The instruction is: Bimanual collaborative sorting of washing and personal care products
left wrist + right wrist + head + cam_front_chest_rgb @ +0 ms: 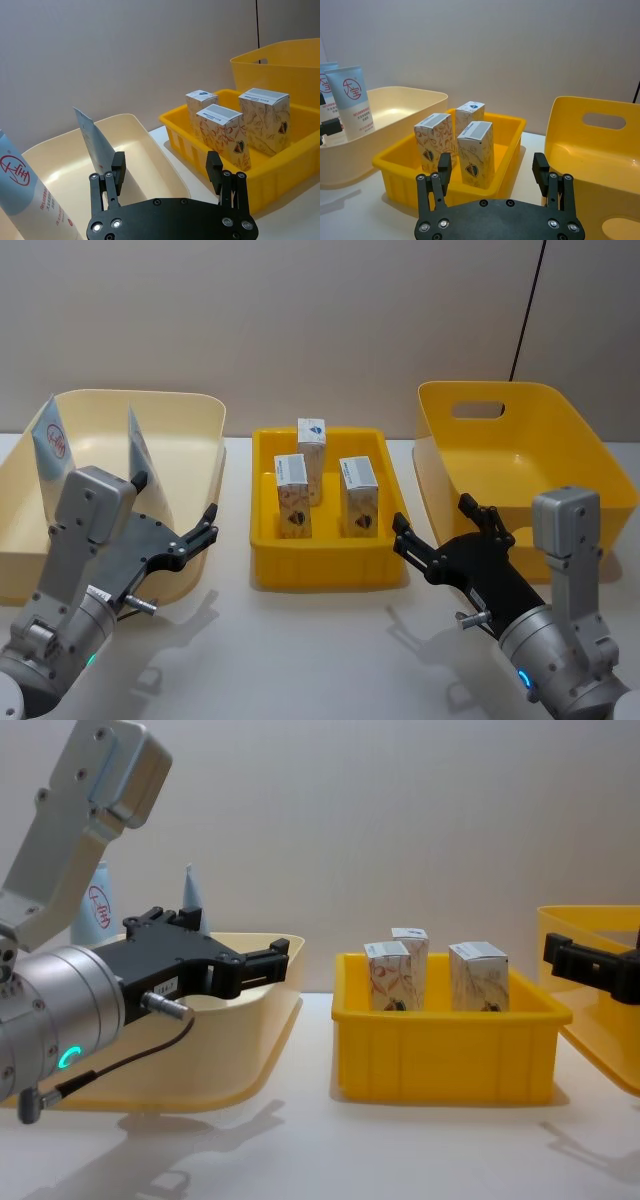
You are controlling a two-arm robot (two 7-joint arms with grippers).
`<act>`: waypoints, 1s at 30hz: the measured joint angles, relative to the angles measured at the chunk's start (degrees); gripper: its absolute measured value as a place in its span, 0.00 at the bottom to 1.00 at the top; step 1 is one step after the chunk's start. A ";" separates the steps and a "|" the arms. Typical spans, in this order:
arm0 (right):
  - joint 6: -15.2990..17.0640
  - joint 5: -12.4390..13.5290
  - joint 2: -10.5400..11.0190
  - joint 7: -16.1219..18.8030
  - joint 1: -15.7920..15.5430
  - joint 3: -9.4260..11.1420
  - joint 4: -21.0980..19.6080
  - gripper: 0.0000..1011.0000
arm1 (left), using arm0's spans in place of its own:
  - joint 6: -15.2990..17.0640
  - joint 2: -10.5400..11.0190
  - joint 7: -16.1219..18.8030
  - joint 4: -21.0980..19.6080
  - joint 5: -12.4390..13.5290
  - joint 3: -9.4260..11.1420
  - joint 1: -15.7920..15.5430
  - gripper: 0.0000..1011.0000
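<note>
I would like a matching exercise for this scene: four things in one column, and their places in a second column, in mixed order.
1. squeeze tubes
2. cartons
3. left tool
4. right tool

a. in the small yellow tray
b. open, near the big yellow bin
c. standing in the cream bin
d. open, by the cream bin's near right corner

Pairs: 1-c, 2-a, 3-d, 4-b

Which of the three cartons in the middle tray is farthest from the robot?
The back carton, standing alone behind the front-left carton and front-right carton, which stand side by side.
</note>
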 joint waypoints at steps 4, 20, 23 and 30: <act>0.00 0.00 0.00 0.00 0.00 0.00 0.00 1.00 | 0.00 0.00 0.00 0.00 0.00 0.00 0.00 0.99; 0.00 0.00 0.00 0.00 0.00 0.00 0.00 1.00 | 0.00 0.00 0.00 0.00 0.00 0.00 0.00 0.99; 0.00 0.00 0.00 0.00 0.00 0.00 0.00 1.00 | 0.00 0.00 0.00 0.00 0.00 0.00 0.00 0.99; 0.00 0.00 0.00 0.00 0.00 0.00 0.00 1.00 | 0.00 0.00 0.00 0.00 0.00 0.00 0.00 0.99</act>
